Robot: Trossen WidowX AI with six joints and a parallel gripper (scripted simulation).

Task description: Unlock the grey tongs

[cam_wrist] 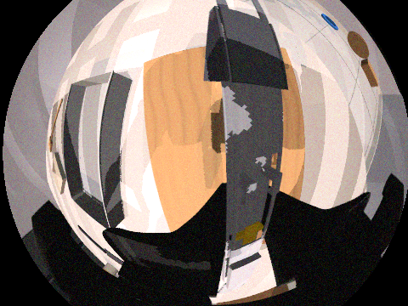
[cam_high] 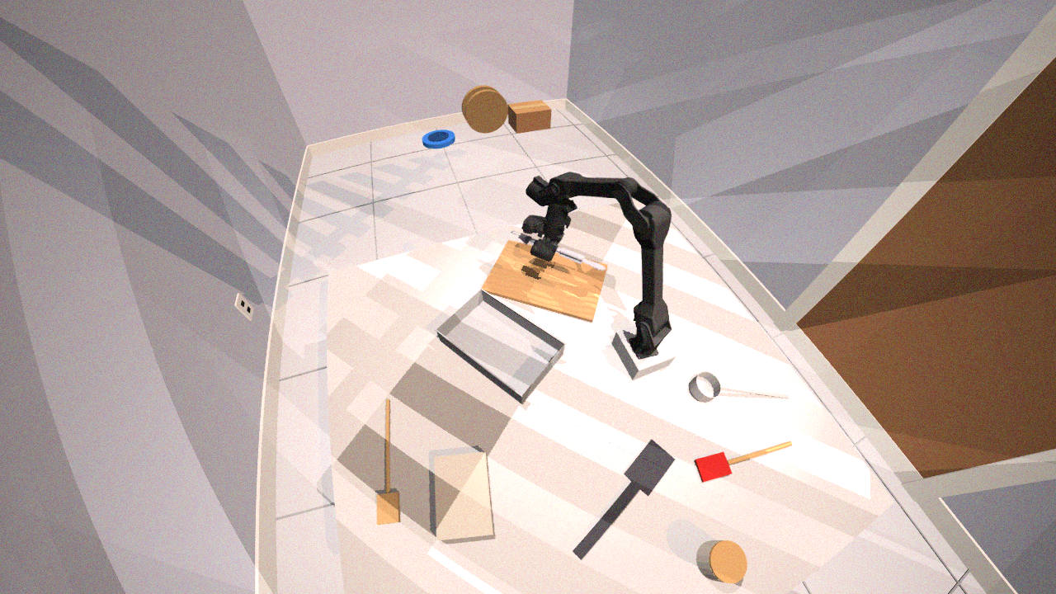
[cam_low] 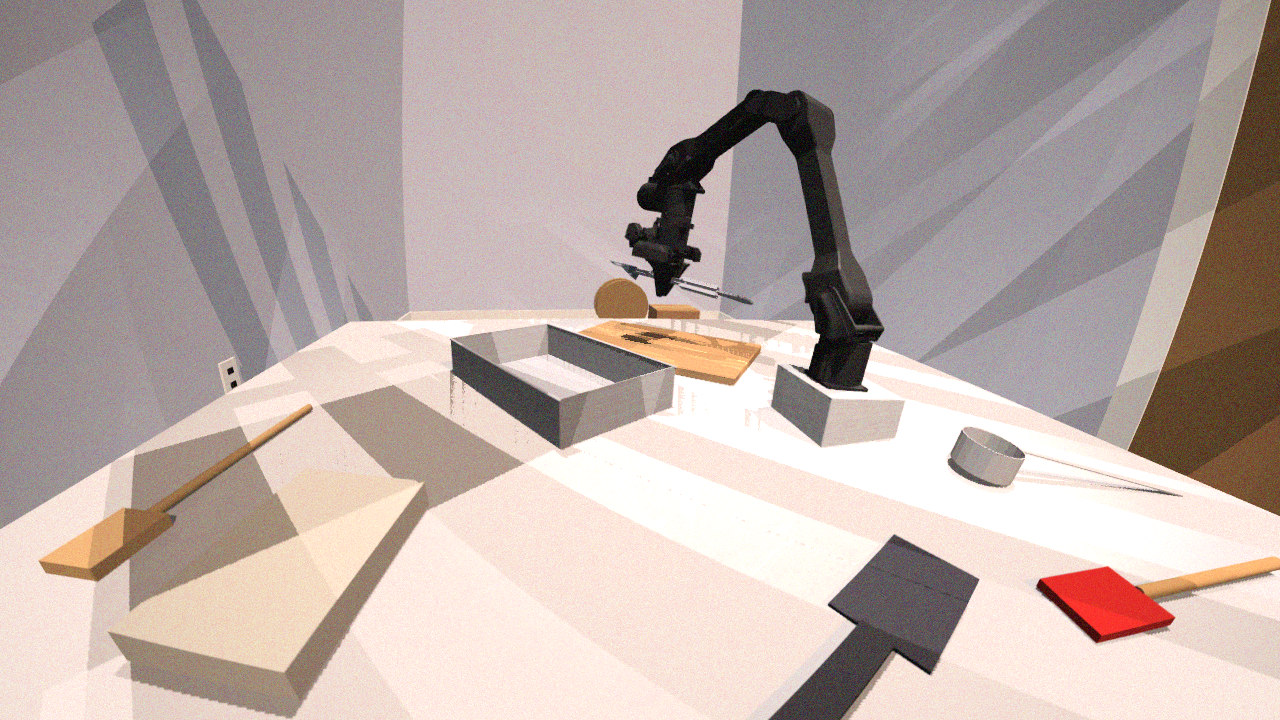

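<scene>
1. My pincer (cam_low: 664,288) is clamped on the grey tongs (cam_low: 707,287), pointing down, just above centre in the exterior view
2. I see the tongs roughly level in the air above the wooden board (cam_low: 716,360), not touching it
3. The roasting tin (cam_low: 537,402) sits on the surface (cam_low: 626,537) just left of the board, below centre frame

tongs (cam_low: 707,287) grey | board (cam_high: 568,291) wood-grain tan | roasting tin (cam_low: 501,385) grey | arm (cam_low: 827,223) black | spatula (cam_low: 1105,601) red
</scene>
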